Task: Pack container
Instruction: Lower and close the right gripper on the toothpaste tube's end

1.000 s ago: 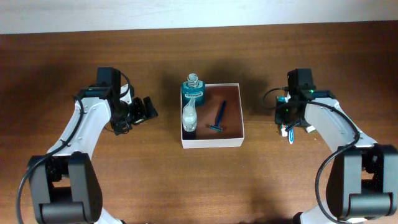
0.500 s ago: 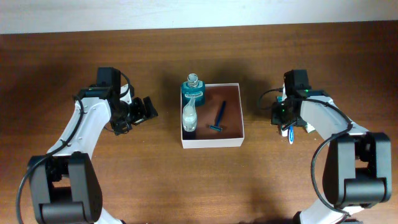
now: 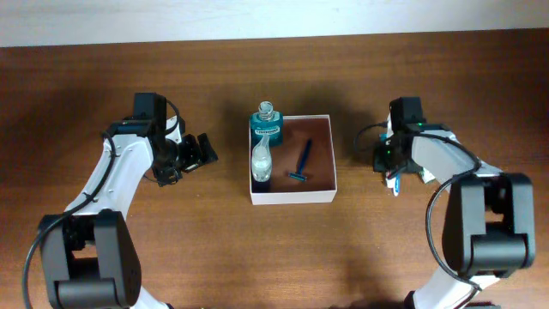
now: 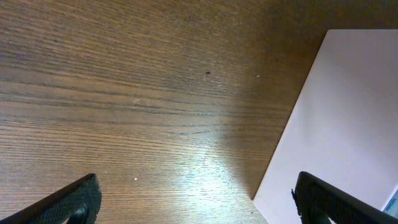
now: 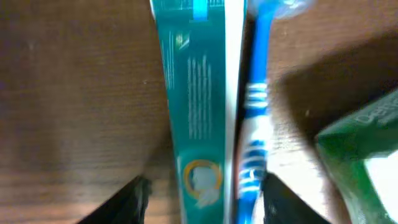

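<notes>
Right wrist view: right gripper (image 5: pixel 205 198) jaws half spread, straddling teal toothpaste tube (image 5: pixel 193 93) and toothbrush (image 5: pixel 255 112), likely to lift both together; actual pinch cannot be told. Left gripper (image 3: pixel 199 151) spread wide, idle. Farther off, container (image 3: pixel 292 196) sits mid-table, partly packed.

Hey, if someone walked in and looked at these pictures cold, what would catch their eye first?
The white container at the table's centre, with a teal bottle and a clear bottle along its left side and a blue razor on its brown floor. Then, in the right wrist view, a teal pack and a blue toothbrush lying side by side between the right gripper's fingers.
</notes>
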Available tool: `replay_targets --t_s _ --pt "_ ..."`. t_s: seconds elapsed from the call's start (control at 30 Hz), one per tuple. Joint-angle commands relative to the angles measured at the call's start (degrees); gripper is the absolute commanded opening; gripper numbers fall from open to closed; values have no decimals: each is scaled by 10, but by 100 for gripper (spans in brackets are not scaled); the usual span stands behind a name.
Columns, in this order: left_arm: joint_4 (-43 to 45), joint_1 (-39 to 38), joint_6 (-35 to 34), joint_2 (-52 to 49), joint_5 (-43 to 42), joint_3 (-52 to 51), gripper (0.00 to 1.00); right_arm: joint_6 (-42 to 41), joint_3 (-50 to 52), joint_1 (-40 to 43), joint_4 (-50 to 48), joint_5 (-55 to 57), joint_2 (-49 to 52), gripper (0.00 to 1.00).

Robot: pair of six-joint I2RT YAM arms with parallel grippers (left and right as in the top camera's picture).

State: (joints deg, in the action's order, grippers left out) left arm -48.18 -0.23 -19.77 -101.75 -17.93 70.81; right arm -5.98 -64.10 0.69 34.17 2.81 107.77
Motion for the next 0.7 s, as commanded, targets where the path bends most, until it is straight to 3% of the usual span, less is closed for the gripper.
replay_targets --t_s 0.0,0.37,0.67 --pt "0 1 1 -5 0 -3 99 2 11 0 5 -11 33 52" --pt "0 1 1 -5 0 -3 99 -2 10 0 5 9 31 52" --pt "0 1 1 -5 0 -3 100 -2 -44 0 68 44 5 61"
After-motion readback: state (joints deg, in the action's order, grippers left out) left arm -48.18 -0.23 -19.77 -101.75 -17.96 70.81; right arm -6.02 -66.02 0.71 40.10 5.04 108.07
